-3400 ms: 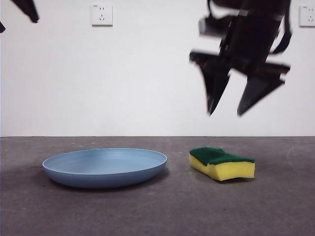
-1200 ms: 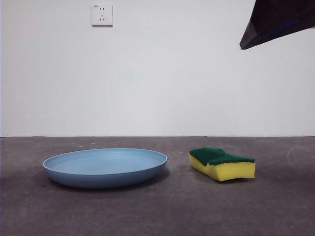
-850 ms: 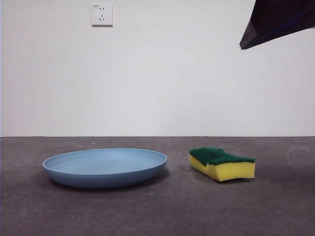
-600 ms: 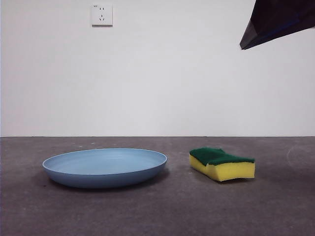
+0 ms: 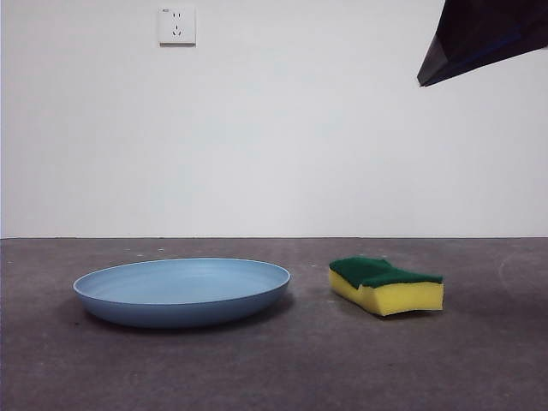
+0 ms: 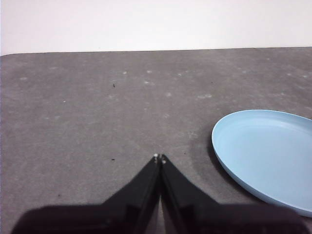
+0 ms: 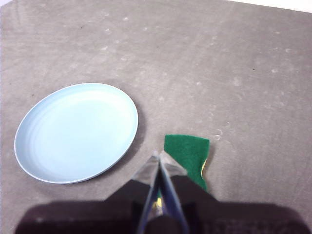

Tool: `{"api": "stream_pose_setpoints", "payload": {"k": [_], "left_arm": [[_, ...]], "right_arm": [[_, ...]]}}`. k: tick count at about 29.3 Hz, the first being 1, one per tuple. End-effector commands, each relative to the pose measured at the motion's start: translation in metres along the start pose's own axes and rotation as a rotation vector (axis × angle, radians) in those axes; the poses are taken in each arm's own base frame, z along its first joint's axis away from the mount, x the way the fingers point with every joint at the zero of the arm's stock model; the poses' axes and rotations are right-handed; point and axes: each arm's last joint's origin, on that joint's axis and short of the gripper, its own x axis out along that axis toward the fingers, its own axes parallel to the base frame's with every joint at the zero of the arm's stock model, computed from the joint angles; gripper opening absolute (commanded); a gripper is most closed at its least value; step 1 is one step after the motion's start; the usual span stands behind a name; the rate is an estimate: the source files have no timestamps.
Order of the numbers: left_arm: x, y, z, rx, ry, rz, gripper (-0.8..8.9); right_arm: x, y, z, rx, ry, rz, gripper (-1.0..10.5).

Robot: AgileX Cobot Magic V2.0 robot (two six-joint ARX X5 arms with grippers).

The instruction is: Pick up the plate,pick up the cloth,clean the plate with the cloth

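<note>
Table: a dark grey, speckled, rough-looking tabletop [image 5: 274, 368] fills the foreground and carries both task things.
Plate: the wide, shallow, round light-blue plastic-looking plate [image 5: 181, 291] lies flat on the table, left of centre in the front view; it is bare inside and nothing touches it.
Cloth: the small wavy-sided sponge, yellow foam below a dark green scouring layer [image 5: 387, 284], lies green side up on the table just beside the plate, with a narrow strip of tabletop between them.
Right gripper: the black two-jawed right gripper [image 7: 159, 157] hangs high above the sponge, its jaws pressed together with nothing between them; in the front view it shows only as a dark tip at the top right corner.
Left gripper: the black left gripper [image 6: 159, 157] is held above bare tabletop beside the plate's rim, jaws closed tip to tip and empty.
Wall: a plain white wall [image 5: 274, 154] stands behind the table, with a white socket plate [image 5: 177, 26] high on it.
</note>
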Motion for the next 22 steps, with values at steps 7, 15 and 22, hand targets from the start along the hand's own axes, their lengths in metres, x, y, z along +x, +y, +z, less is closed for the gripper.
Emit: {"api": "stream_pose_setpoints", "payload": {"k": [7,15,22], "left_arm": [[0.001,0.001,-0.004,-0.008,0.008,0.004,-0.03],[0.001,0.001,-0.004,-0.008,0.008,0.004,-0.03],[0.001,0.001,-0.004,-0.008,0.008,0.003,-0.03]], "right_arm": [[0.000,0.000,0.000,0.004,-0.006,-0.001,0.0],[-0.012,-0.003,0.002,-0.072,-0.042,-0.006,0.0],[-0.047,-0.046,-0.024,-0.043,-0.171,-0.140,0.0]]}}
